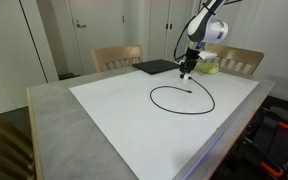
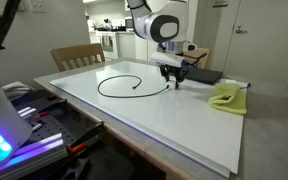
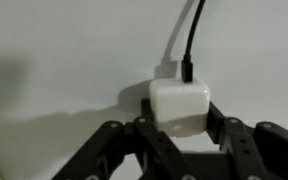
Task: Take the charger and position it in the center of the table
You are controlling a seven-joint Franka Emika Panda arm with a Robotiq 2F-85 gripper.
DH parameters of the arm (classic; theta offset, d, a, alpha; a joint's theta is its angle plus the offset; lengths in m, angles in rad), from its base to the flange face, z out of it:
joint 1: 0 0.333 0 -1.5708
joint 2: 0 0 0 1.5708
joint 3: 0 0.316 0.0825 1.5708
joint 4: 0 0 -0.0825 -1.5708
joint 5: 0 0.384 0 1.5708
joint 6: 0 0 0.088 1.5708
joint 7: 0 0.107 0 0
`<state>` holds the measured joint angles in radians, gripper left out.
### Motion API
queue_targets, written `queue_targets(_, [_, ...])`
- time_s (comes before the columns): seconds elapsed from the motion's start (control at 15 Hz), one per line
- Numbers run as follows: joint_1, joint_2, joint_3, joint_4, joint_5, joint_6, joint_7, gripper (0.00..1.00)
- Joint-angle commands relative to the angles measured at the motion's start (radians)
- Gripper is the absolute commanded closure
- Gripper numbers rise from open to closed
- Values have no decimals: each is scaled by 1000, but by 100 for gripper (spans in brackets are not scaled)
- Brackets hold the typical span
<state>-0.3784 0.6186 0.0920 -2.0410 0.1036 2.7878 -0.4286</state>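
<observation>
**Exterior views.** On the grey table (image 1: pixel 49 110), the charger (image 1: pixel 151 97) lies as one open loop of thin black cable around the middle of the white sheet (image 1: pixel 114 125). A black pad (image 1: pixel 154 67) lies at the sheet's far edge. My gripper (image 1: pixel 187 72) stands over the cable's end, and a yellow-green cloth (image 1: pixel 209 67) lies near the sheet's far corner.

**Wrist view.** My fingers (image 3: pixel 216 128) clamp the charger's white plug block (image 3: pixel 179 100).

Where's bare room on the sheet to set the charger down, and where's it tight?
Free: white sheet between the looped charger and the table edge opposite the black pad, and inside the loop. Crowded: the pad's side, where hand, pad and yellow-green cloth cluster.
</observation>
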Motion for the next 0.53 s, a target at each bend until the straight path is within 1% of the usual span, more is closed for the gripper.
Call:
queue_targets(0.0, [2,2,4,0,-17,5,-14,72])
queue_targets(0.2, [16,20,20,40,-63,-16,-69,72])
queue_targets(0.47, [38,71,92,156,-120,-85,-174,72])
